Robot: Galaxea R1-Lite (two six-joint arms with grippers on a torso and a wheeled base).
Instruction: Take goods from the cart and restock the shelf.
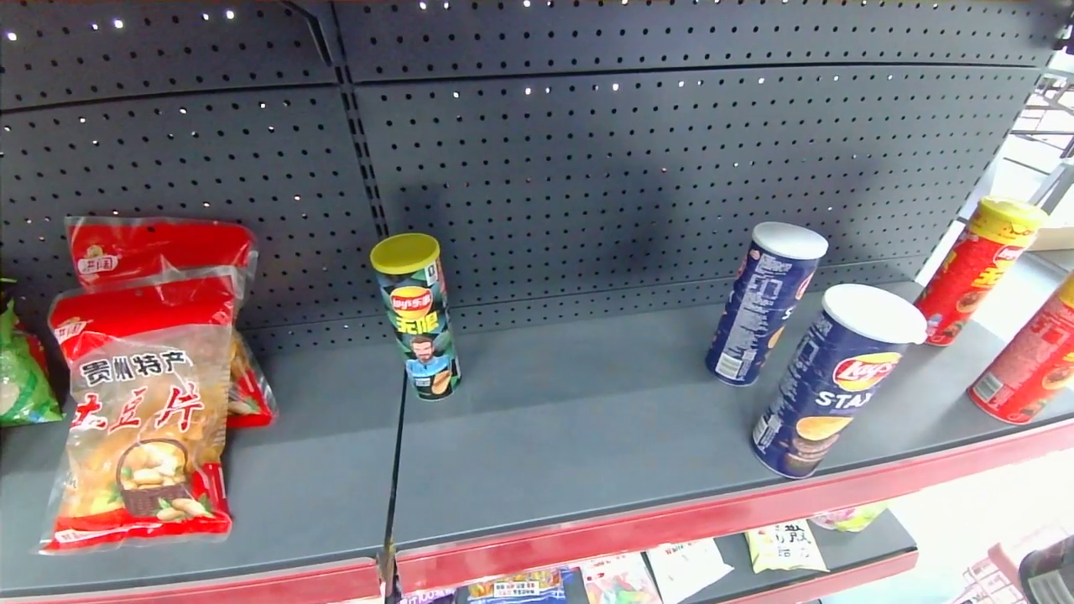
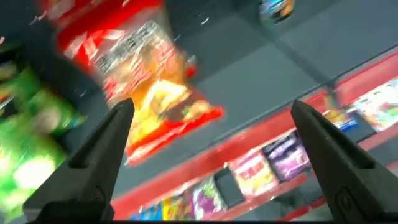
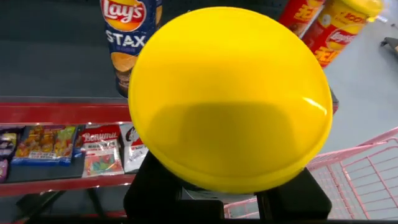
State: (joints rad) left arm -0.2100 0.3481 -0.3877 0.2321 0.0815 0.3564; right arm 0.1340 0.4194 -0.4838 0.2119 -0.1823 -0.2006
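A chip can with a yellow lid [image 3: 230, 99] stands end-on in my right gripper [image 3: 230, 198], whose black fingers [image 3: 158, 190] are shut on its sides, in front of the shelf's red front edge [image 3: 56, 112]. Just behind it on the shelf stands a blue can [image 3: 127, 37], with red cans [image 3: 329, 31] to one side. My left gripper [image 2: 212, 106] is open with nothing in it, hanging in front of the red chip bags [image 2: 146, 81] at the shelf's left end. On the grey shelf [image 1: 570, 428] stand a green can [image 1: 417, 315], two blue cans [image 1: 835, 382] and two red cans [image 1: 977, 268].
Red chip bags [image 1: 147, 403] and a green bag [image 1: 21, 369] fill the shelf's left end. A pink wire cart [image 3: 367, 174] sits low beside my right gripper. Snack packets [image 3: 46, 143] lie on the lower shelf. Open shelf floor lies between the green can and the blue cans.
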